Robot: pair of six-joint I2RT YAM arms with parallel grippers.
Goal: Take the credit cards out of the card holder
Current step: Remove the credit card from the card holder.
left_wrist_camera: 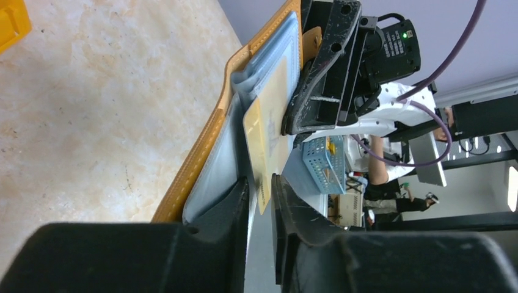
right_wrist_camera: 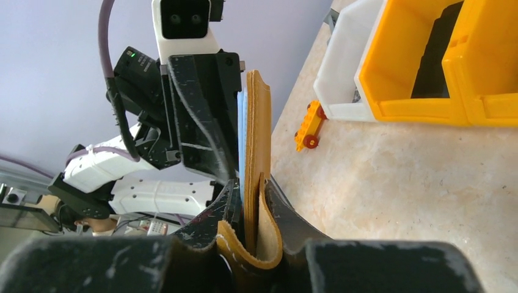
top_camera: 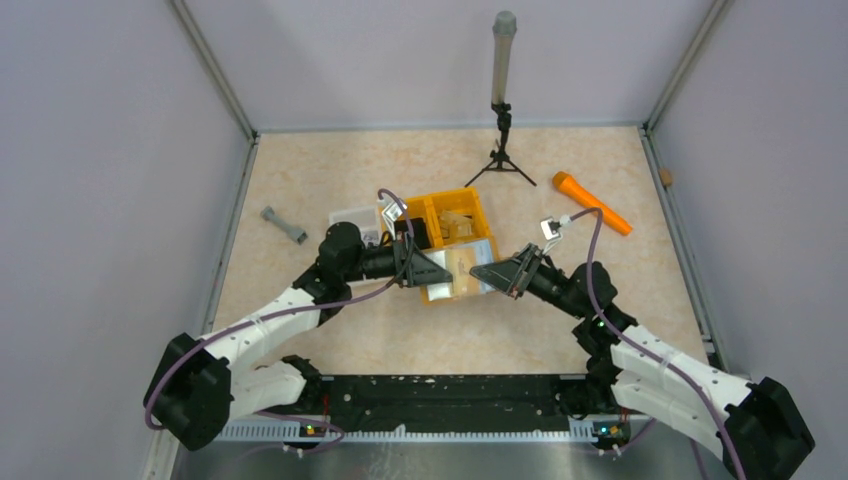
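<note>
My right gripper (right_wrist_camera: pixel 250 186) is clamped on the card holder (right_wrist_camera: pixel 259 116), its two fingers squeezing a folded tan flap from both sides. My left gripper (left_wrist_camera: pixel 259 183) meets the holder from the opposite end. Its jaws stand only a sliver apart, with the near corner of a pale yellow credit card (left_wrist_camera: pixel 269 122) between them, and I cannot tell whether they actually press on it. The holder is held open and level between my two arms, and the card lies flat against its pale blue lining. From above, I see it over the middle of the table (top_camera: pixel 400 160), just on the near side of the orange bins (top_camera: pixel 440 195), with a white bin (right_wrist_camera: pixel 342 67) beside them.
</note>
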